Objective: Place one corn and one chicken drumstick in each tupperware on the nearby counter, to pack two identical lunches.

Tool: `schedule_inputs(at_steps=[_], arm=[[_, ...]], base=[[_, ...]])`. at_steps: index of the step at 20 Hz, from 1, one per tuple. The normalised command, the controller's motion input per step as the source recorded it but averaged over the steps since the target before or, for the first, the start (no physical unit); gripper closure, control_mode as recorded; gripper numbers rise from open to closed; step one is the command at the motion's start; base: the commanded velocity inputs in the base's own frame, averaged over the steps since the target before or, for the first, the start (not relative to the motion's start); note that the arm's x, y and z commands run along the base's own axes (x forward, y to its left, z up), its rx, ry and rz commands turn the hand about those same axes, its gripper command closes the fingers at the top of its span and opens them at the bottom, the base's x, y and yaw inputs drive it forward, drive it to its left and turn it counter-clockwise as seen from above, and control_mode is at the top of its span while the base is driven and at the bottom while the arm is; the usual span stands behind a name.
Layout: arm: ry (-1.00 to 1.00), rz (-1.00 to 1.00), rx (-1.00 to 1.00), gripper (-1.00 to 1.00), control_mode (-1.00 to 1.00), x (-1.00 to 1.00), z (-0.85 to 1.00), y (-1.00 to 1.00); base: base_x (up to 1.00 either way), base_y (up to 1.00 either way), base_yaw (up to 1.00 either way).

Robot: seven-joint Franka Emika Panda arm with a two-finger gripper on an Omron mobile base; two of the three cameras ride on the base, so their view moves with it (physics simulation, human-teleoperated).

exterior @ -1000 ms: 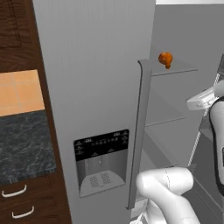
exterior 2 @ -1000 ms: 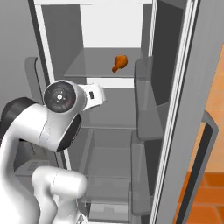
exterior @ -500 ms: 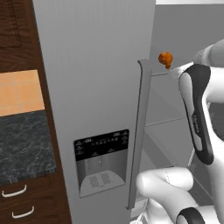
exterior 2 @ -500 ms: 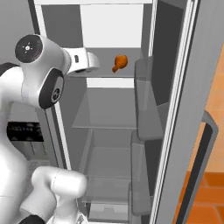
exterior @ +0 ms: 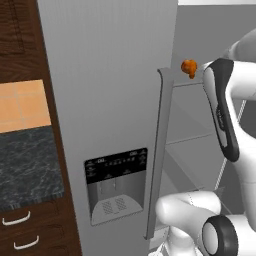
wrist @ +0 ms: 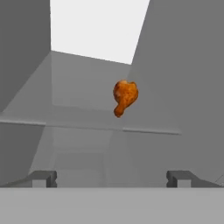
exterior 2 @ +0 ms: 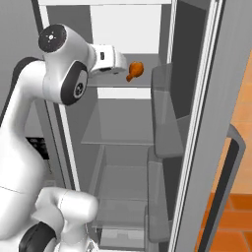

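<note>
Since a second ago the white arm has swung up from the middle of the tall grey open refrigerator (exterior 2: 197, 123) to the level of its upper glass shelf (exterior 2: 118, 83), so that the hand has gone from low and short of the shelf to right at its front edge; the base cameras have not shifted and the drumstick has stayed where it was. Largest in the left base view is the closed grey refrigerator door with a dark ice-and-water dispenser panel (exterior: 116, 182) and a long vertical grey handle (exterior: 156, 150); left of it runs the black-grey speckled stone counter (exterior: 25, 165) over dark brown wooden cabinets with silver handles (exterior: 30, 235). In the right base view the fridge interior stands open, with clear shelves stacked below one another and grey door bins (exterior 2: 165, 123) on the right. The two-finger gripper (wrist: 112, 178) has its dark fingertips (wrist: 43, 178) spread as wide as they go, with nothing between them. The small glossy reddish-brown chicken drumstick (exterior 2: 134, 70) lies on the upper shelf, meaty end up and thin bone end pointing down toward the shelf front in the hand view (wrist: 124, 97). It sits ahead of the gripper, well apart from the tips, roughly centred between them and a little toward the right-hand tip.
</note>
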Motion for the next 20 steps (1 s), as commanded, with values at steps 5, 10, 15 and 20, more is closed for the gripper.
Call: schedule_inputs(at_steps=[5,10,15,20], arm=[[-0.02,-0.07,0.06,-1.00,-1.00,0.31,-0.19,0.00],[-0.04,0.00,0.08,-1.00,-1.00,0.59,-0.27,0.00],[-0.05,-0.01,0.00,-1.00,-1.00,0.44,-0.02,-0.05],[0.00,-0.05,0.00,-1.00,-1.00,0.25,0.00,-0.19]], base=[[0.00,0.00,0.00],[0.00,0.00,0.00],[0.00,0.00,0.00],[0.00,0.00,0.00]])
